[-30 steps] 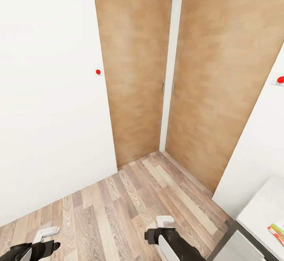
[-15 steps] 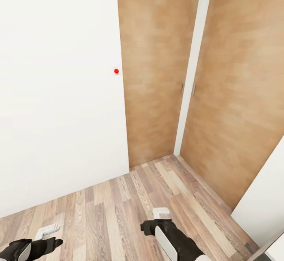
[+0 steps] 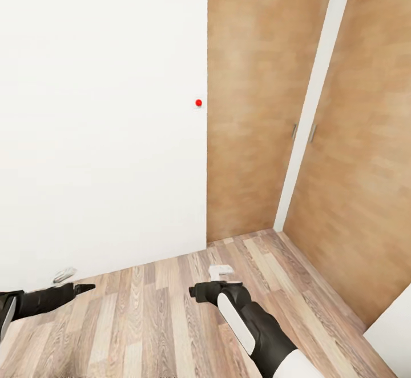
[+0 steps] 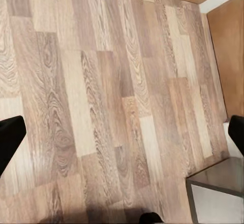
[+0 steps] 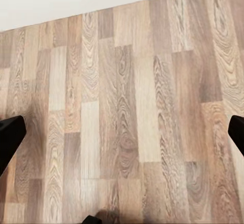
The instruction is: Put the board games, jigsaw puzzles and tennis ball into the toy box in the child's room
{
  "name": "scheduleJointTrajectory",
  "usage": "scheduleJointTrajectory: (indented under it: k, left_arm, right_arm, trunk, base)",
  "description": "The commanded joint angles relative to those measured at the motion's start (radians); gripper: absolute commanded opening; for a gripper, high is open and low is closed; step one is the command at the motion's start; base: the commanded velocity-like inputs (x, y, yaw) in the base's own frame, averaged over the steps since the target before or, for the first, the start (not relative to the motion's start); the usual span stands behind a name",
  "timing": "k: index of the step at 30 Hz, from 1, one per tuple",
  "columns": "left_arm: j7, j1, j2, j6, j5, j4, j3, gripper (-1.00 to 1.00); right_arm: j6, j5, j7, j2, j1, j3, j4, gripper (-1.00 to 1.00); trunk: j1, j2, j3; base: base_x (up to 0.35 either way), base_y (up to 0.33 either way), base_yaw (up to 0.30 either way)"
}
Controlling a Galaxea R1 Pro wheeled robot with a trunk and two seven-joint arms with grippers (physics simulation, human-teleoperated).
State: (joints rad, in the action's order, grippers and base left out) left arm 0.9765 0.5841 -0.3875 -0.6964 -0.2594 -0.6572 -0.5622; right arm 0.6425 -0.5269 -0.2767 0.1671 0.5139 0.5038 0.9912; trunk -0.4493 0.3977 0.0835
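We face a plain white wall (image 3: pixel 97 127) beside wood-grain closet doors (image 3: pixel 251 109), over plank flooring (image 3: pixel 165 315), with both our left gripper (image 4: pixel 122 132) and right gripper (image 5: pixel 122 132) spread wide and empty.

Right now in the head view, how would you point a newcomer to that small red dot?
Start from the large white wall on the left and follow it right to its edge beside the wooden closet doors. The red dot sits just inside that edge, the wall's sole colored mark.
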Motion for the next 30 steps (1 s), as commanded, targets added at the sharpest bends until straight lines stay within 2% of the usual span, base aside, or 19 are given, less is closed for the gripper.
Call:
scheduleJointTrajectory:
  k: [1,3,8,17,24,30]
  left_arm:
    - [0.047,0.002,-0.004,-0.016,-0.011,-0.024,-0.005,1.0]
    - [0.091,0.002,-0.011,-0.024,-0.011,-0.044,-0.004,1.0]
    - [0.141,0.002,-0.018,-0.031,-0.012,-0.066,-0.004,1.0]
    - [0.152,0.002,-0.023,-0.036,-0.012,-0.071,-0.004,1.0]
    - [0.152,0.002,-0.025,-0.039,-0.013,-0.071,-0.004,1.0]
    - [0.15,0.002,-0.023,-0.041,-0.014,-0.07,-0.004,1.0]
  right_arm:
    - [0.004,-0.01,-0.009,0.0,0.001,0.002,0.008,1.0]
    - [0.005,-0.011,-0.009,0.0,0.0,0.003,0.014,1.0]
    - [0.006,-0.01,-0.004,0.0,0.0,0.004,0.022,1.0]
    - [0.044,-0.015,-0.006,-0.008,-0.013,0.004,0.165,1.0]
    - [0.05,-0.016,-0.007,-0.002,-0.014,0.006,0.168,1.0]
    - [0.047,-0.015,-0.008,-0.001,-0.014,0.009,0.151,1.0]
  trunk:
    - [-0.001,0.002,0.002]
    - [-0.001,0.002,0.002]
    - [-0.001,0.002,0.002]
    - [-0.001,0.002,-0.002]
    - [-0.001,0.002,-0.007]
    - [-0.001,0.002,-0.012]
  base:
    - [0.0,0.0,0.291]
    - [0.0,0.0,0.291]
    - [0.0,0.0,0.291]
    - [0.0,0.0,0.285]
    - [0.001,0.016,0.278]
    - [0.078,0.189,0.278]
